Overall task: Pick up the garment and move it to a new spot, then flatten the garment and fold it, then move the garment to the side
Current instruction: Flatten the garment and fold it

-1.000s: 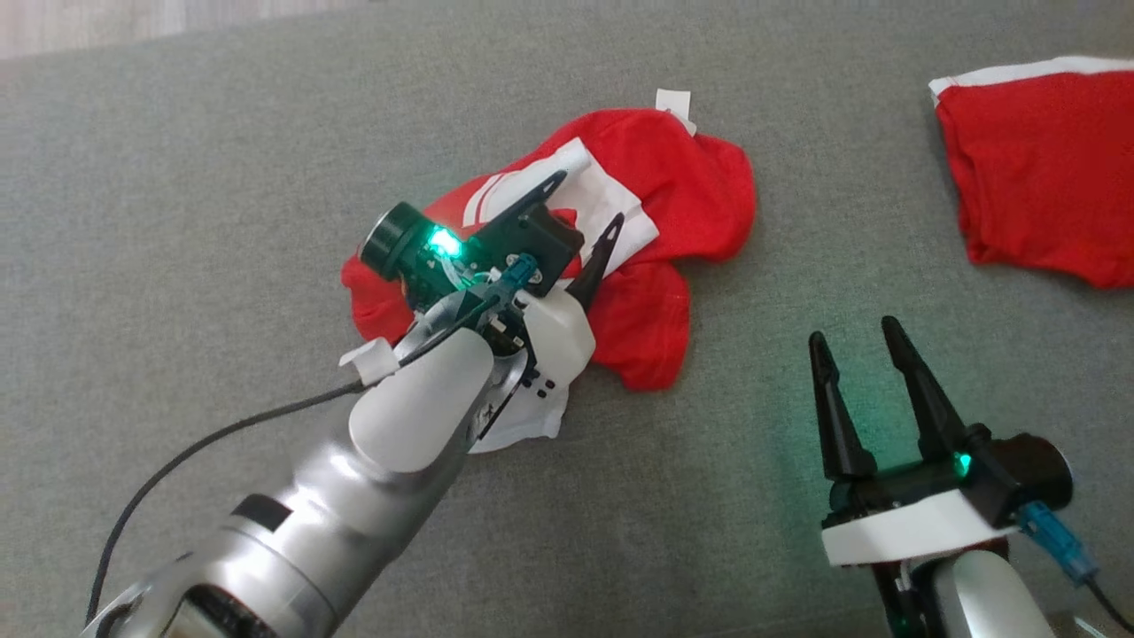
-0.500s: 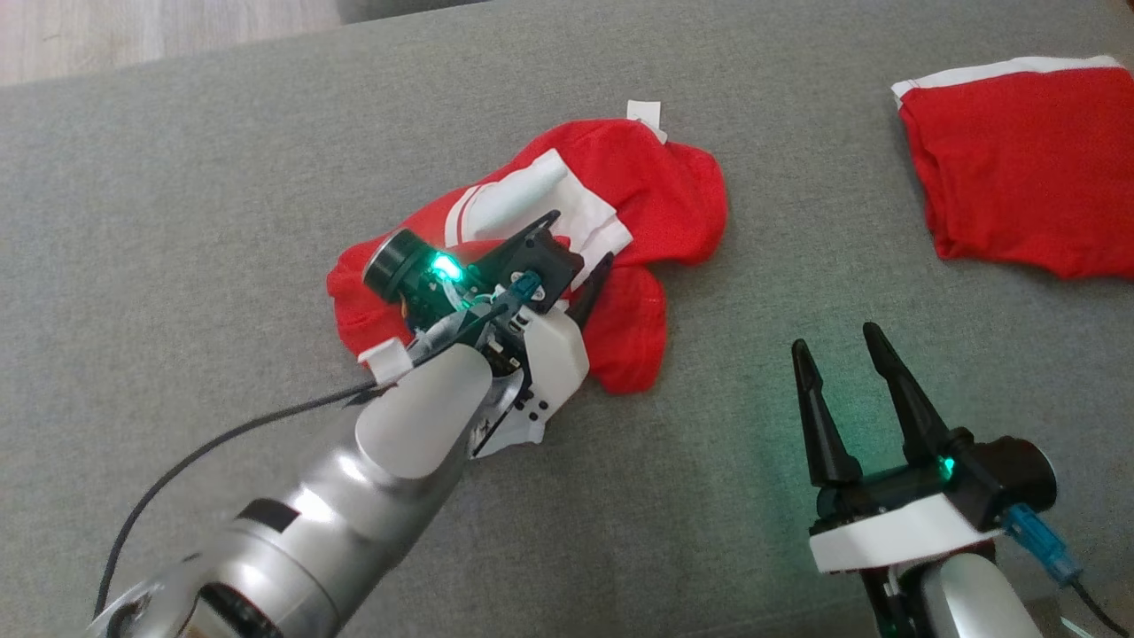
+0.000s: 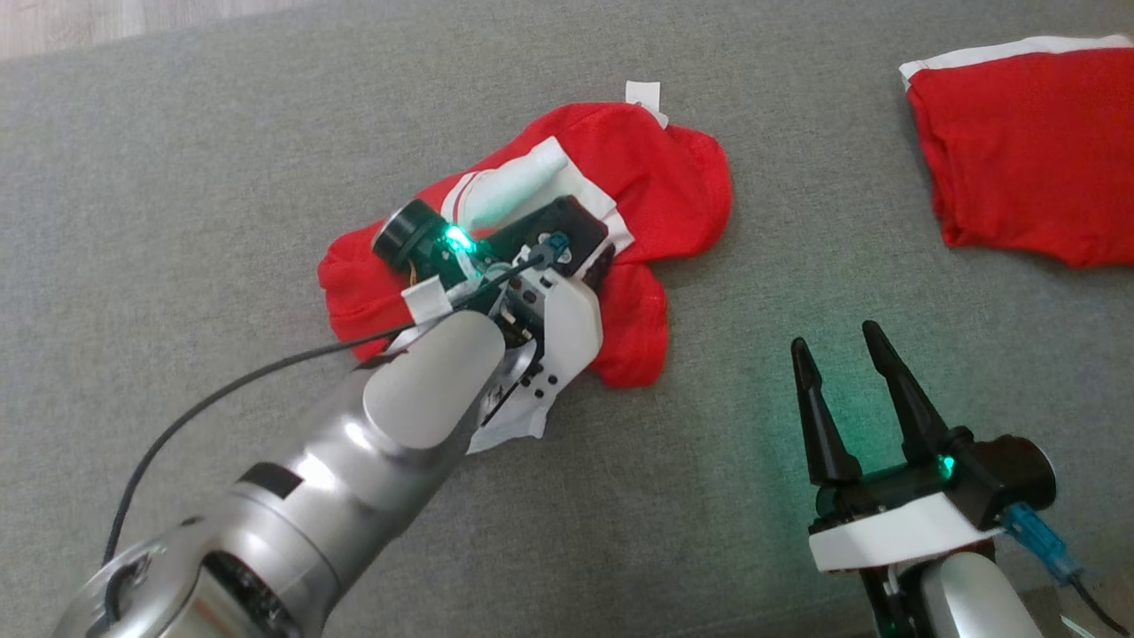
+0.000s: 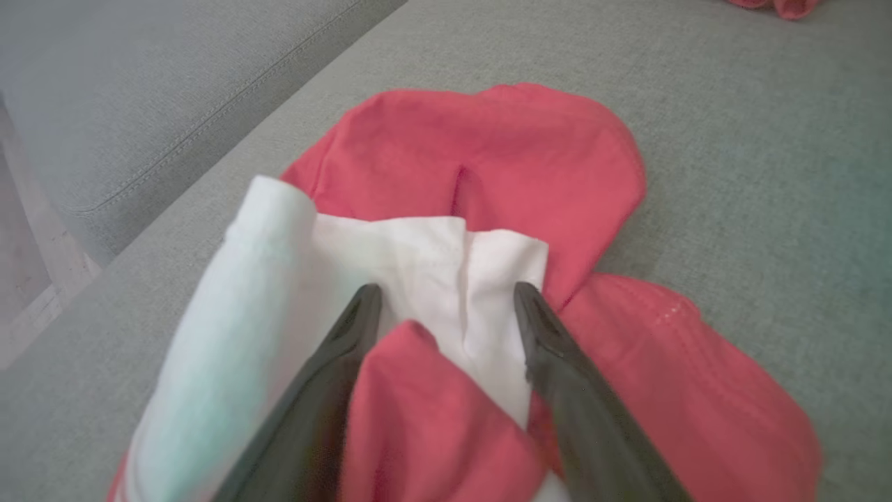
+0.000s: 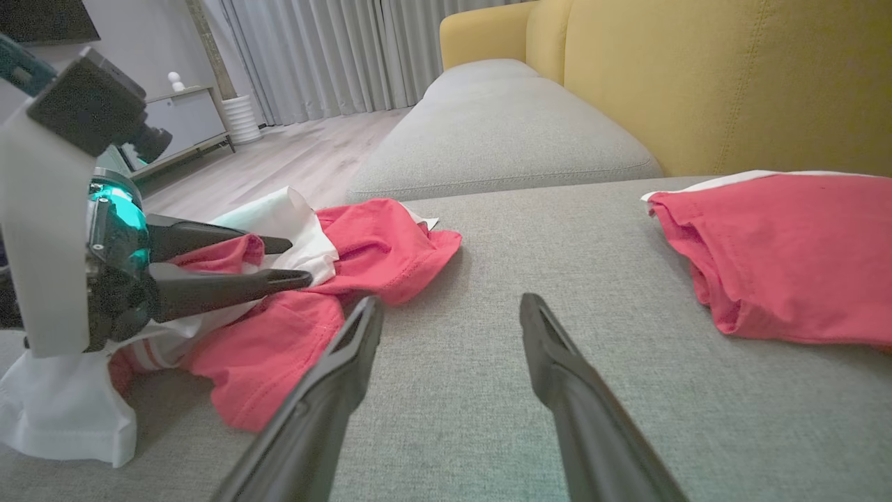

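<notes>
Dipping lower, the left gripper (image 4: 447, 293) now spreads its fingers (image 4: 334, 362) around a fold of the garment (image 3: 673, 177), bunched left of the right gripper (image 3: 835, 335), also spread and holding nothing, so squeezing looks next.

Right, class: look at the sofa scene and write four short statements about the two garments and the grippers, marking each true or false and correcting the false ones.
1. The left gripper is open, with a red fold of the crumpled garment between its fingers. True.
2. The right gripper is shut on the second red garment. False: it is open over the bare grey cushion, apart from both garments.
3. The crumpled garment lies flat and neatly folded. False: it is bunched up, with red and white parts overlapping.
4. The second red garment lies at the far right of the cushion in the head view. True.
</notes>
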### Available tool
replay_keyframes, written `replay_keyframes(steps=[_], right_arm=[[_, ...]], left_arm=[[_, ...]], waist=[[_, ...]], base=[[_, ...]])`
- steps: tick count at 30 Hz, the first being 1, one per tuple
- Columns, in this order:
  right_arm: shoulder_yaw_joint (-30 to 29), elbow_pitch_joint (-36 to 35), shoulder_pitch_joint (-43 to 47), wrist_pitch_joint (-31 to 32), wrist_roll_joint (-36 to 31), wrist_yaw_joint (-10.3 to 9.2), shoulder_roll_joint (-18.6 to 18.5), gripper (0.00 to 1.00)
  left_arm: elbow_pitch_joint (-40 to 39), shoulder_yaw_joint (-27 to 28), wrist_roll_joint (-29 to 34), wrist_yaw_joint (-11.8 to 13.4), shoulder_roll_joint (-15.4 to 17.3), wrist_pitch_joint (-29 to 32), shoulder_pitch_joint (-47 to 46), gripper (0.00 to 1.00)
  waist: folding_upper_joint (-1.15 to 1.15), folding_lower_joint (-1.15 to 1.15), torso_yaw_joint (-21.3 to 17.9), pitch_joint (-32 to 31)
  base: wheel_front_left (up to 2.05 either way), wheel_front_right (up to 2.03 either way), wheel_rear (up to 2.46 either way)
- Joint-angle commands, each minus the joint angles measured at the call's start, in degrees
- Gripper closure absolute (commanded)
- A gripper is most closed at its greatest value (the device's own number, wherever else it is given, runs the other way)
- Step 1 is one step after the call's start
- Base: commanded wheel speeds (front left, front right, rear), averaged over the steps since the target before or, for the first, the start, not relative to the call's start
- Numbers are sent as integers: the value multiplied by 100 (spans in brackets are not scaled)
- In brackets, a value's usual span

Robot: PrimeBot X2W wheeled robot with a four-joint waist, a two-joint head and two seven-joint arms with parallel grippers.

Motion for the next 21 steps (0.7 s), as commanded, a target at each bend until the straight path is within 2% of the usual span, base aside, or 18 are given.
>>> replay_keyframes(steps=[1, 8, 15, 19, 20, 21], right_arm=[[145, -178, -113, -62, 38, -4, -16, 0], [163, -160, -141, -62, 23, -4, -14, 0], [181, -153, -160, -62, 20, -4, -13, 0], [205, -155, -194, -62, 24, -4, -13, 0], [212, -153, -199, -62, 25, -4, -13, 0], [218, -151, -203, -62, 28, -4, -13, 0]], left_arm=[[-165, 86, -3, 84, 23, 6, -380, 0], [-107, 39, -25, 207, 23, 85, -583, 0], [-36, -111, -219, 35, 23, 454, -516, 0], [-2, -174, -174, 134, 23, 392, -602, 0], [11, -182, -181, 145, 23, 378, -615, 5], [25, -192, -187, 152, 23, 366, -628, 18]], waist=[[0, 0, -5, 19], [0, 0, -38, 35], [0, 0, -74, 21], [0, 0, -109, 54], [0, 0, -119, 60], [0, 0, -128, 67]], base=[[0, 0, 0], [0, 0, 0], [0, 0, 0], [0, 0, 0], [0, 0, 0], [0, 0, 0]])
